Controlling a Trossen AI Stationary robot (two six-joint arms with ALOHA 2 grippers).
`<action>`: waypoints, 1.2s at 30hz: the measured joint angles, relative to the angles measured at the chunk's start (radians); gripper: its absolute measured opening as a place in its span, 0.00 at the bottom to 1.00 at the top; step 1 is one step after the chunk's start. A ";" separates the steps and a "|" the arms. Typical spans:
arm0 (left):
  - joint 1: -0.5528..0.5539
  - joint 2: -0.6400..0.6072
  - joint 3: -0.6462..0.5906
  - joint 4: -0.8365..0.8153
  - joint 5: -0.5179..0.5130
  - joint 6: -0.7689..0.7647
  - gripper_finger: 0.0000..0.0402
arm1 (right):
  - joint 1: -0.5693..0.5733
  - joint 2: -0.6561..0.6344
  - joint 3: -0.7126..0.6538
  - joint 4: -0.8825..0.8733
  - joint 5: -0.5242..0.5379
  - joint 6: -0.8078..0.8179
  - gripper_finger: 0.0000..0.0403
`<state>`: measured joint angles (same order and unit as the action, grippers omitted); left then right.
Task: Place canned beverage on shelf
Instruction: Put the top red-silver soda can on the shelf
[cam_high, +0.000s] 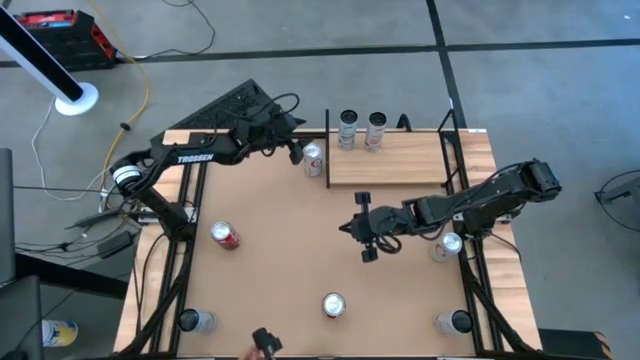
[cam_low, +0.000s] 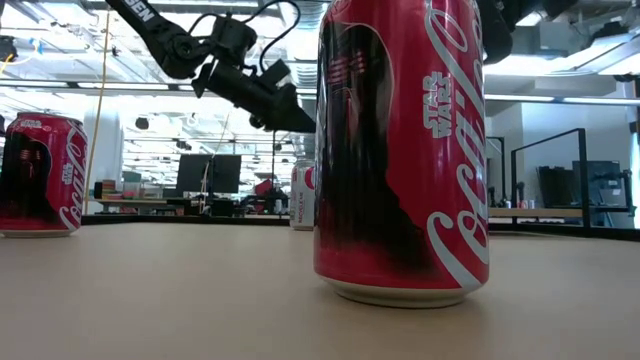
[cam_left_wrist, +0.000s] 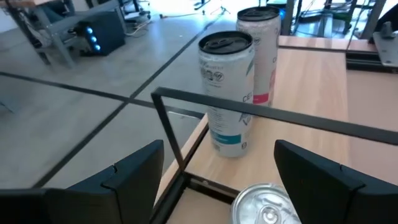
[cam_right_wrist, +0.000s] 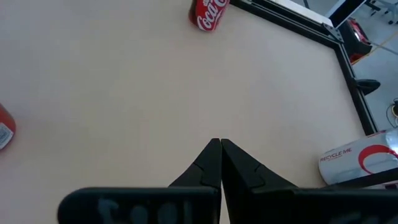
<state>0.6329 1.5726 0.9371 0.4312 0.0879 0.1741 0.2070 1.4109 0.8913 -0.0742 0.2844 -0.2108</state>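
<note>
The shelf (cam_high: 400, 165) is a pale wood platform at the table's far right. Two cans (cam_high: 347, 128) (cam_high: 376, 130) stand on its far left corner, also seen in the left wrist view (cam_left_wrist: 227, 93) (cam_left_wrist: 258, 50). A silver can (cam_high: 313, 160) stands upright on the tabletop just off the shelf's left end. My left gripper (cam_high: 297, 150) is open and hovers over this can. In the left wrist view (cam_left_wrist: 217, 180) the can's top (cam_left_wrist: 267, 208) shows low between the two fingers, apart from them. My right gripper (cam_high: 365, 232) is shut and empty over the table's middle (cam_right_wrist: 219, 155).
More cans stand on the tabletop: a red one (cam_high: 225, 235) at left, one near the front middle (cam_high: 333, 305), one at each front corner (cam_high: 197, 320) (cam_high: 455, 322), and one under the right arm (cam_high: 447, 245). The shelf's thin black rail (cam_left_wrist: 261, 109) runs just beyond my left gripper.
</note>
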 joint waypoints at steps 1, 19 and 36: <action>0.000 0.000 0.000 -0.001 -0.001 -0.003 0.72 | 0.000 0.000 0.000 0.000 0.000 0.000 0.07; -0.004 0.000 0.000 0.005 0.019 0.031 0.77 | 0.002 0.000 0.000 0.000 0.000 0.011 0.07; -0.011 0.000 -0.017 -0.062 -0.071 -0.006 0.97 | 0.002 0.001 0.000 0.000 -0.024 0.010 0.07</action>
<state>0.6224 1.5726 0.9197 0.3691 0.0174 0.1677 0.2089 1.4117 0.8913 -0.0738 0.2604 -0.2005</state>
